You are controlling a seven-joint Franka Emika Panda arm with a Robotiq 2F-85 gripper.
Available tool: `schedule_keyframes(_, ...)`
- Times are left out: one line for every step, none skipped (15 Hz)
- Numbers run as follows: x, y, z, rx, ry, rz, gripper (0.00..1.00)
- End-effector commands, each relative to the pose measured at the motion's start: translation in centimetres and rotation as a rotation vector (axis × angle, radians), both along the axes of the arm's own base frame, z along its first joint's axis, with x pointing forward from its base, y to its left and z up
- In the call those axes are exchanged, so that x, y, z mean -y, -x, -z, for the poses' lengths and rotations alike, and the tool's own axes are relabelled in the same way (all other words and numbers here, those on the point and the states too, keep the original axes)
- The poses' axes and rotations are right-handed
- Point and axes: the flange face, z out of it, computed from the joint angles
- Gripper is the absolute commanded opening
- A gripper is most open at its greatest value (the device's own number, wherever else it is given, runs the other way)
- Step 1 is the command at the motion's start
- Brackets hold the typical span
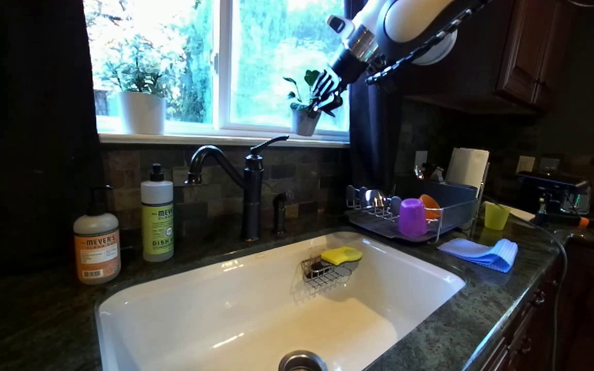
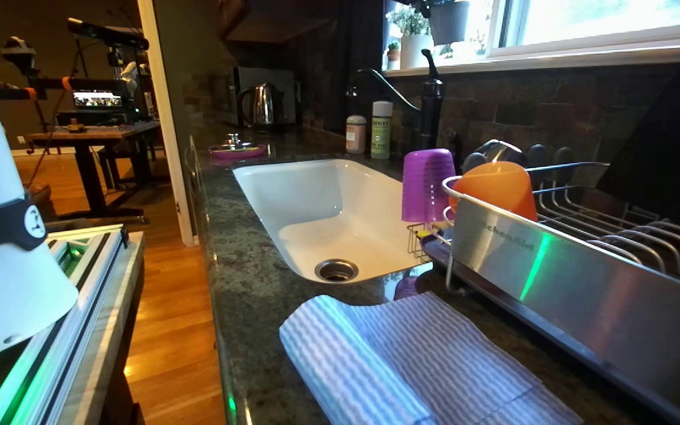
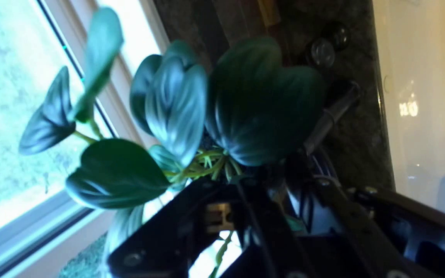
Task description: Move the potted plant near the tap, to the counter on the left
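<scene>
A potted plant with broad green leaves in a grey pot (image 1: 304, 123) is at the right of the window, tilted, above the sill; its pot also shows hanging high in an exterior view (image 2: 449, 23). My gripper (image 1: 319, 106) is shut on the pot's rim. In the wrist view the leaves (image 3: 118, 173) spread past my fingertips (image 3: 284, 178), and much of the pot is hidden. A tiny green plant in a small pot (image 2: 394, 56) stands on the sill's far end. The dark tap (image 1: 252, 201) stands behind the sink. The dark stone counter (image 1: 23, 319) extends left of the sink.
Orange-label (image 1: 97, 247) and green-label (image 1: 158, 221) soap bottles stand left of the tap. A white-potted plant (image 1: 142, 113) is on the sill. The white sink (image 1: 183, 304), dish rack (image 1: 457, 216) with cups and blue cloth (image 1: 482, 253) lie below. A pink dish (image 2: 236, 151) and kettle (image 2: 263, 105) are farther off.
</scene>
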Motion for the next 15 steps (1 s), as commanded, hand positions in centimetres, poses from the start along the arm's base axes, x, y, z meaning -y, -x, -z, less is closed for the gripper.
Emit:
schedule_keyframes(-4.7,0.2,-3.3,0.033,0.002,-0.134,0.04)
schedule_keyframes(-6.4,0.3,-4.0,0.048,-0.001,-0.178,0.04)
schedule_keyframes(-8.4,0.4,-4.5,0.058,-0.012,-0.229,0.04)
schedule_keyframes(-10.4,0.5,-4.7,0.064,-0.033,-0.278,0.04)
schedule_keyframes(-12.0,0.5,-4.8,0.067,-0.064,-0.319,0.04)
schedule_keyframes(-13.0,0.5,-4.6,0.059,-0.1,-0.344,0.04)
schedule_keyframes(-11.2,1.3,-4.6,0.071,-0.07,-0.283,0.15)
schedule_keyframes(-12.4,1.3,-4.5,0.067,-0.088,-0.315,0.15)
schedule_keyframes(-13.1,1.3,-4.4,0.064,-0.096,-0.33,0.15)
schedule_keyframes(-13.3,1.1,-4.2,0.061,-0.097,-0.334,0.15)
schedule_keyframes(-13.2,0.9,-4.1,0.06,-0.097,-0.333,0.15)
schedule_keyframes(-13.1,0.8,-4.0,0.059,-0.096,-0.33,0.15)
schedule_keyframes(-12.9,0.7,-4.0,0.059,-0.095,-0.329,0.15)
schedule_keyframes(-14.1,0.3,-4.0,0.061,-0.092,-0.364,0.04)
schedule_keyframes(-15.3,-0.1,-4.0,0.061,-0.083,-0.399,0.04)
